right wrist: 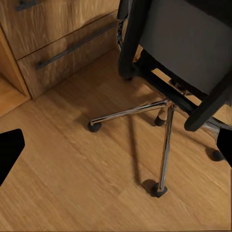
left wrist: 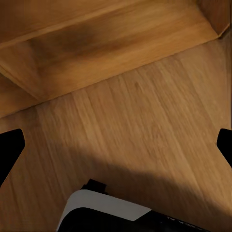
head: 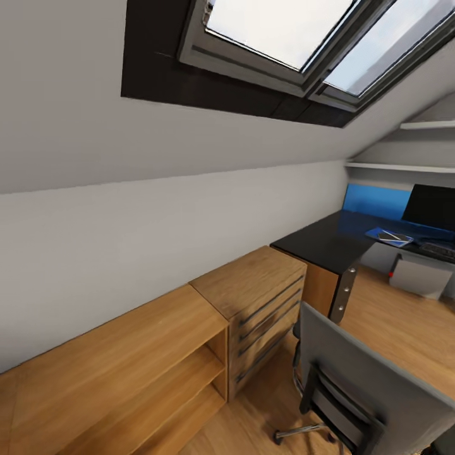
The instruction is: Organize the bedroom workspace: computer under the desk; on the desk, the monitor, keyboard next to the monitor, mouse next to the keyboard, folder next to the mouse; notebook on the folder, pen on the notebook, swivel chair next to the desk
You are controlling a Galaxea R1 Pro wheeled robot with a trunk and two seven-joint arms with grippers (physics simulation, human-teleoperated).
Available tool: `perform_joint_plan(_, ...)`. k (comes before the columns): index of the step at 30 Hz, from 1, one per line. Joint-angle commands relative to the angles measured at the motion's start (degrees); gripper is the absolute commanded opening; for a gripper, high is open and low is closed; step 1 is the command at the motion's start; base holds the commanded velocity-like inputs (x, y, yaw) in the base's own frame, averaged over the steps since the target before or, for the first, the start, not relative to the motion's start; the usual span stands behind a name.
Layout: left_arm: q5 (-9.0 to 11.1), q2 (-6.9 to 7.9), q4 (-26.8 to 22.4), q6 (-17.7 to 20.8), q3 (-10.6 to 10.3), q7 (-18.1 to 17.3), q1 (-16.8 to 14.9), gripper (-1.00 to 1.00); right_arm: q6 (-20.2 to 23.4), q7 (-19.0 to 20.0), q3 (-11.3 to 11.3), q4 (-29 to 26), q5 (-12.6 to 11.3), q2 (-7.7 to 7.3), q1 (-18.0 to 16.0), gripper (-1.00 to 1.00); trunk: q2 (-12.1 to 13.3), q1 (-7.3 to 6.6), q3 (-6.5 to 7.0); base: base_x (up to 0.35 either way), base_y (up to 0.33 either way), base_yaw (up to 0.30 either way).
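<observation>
Swivel chair (head: 373, 385) sits near right, its back to me, well apart from the desk (head: 328, 243) at far right. I judge it rolls easily on its castors and may spin if pushed off-centre, so I'd grip the stiff backrest edge. Left gripper (left wrist: 116, 145) and right gripper (right wrist: 116, 145) both spread wide, holding nothing, over the wood floor (right wrist: 72, 183)

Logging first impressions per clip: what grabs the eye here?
The bright skylight in the sloped wall overhead, then the grey swivel chair close in front, beside the light-wood cabinet. Farther right, the black desk carries the monitor and blue folder.
</observation>
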Motion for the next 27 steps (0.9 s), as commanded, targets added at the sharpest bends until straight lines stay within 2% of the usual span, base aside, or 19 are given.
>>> perform_joint_plan(1, 0.51, 0.05, -0.11, -0.22, -0.48, 0.43, -0.01, 1.00, -0.04, -0.61, 0.44, 0.06, 0.17, 0.00, -0.05, 1.00, -0.06, 0.02, -0.07, 0.051, 0.054, -0.287)
perform_joint_plan(27, 0.51, 0.05, -0.11, -0.16, -0.47, 0.43, -0.01, 1.00, 0.04, -0.59, 0.44, 0.14, 0.17, 0.00, -0.05, 1.00, -0.06, 0.02, -0.07, 0.006, 0.006, -0.287)
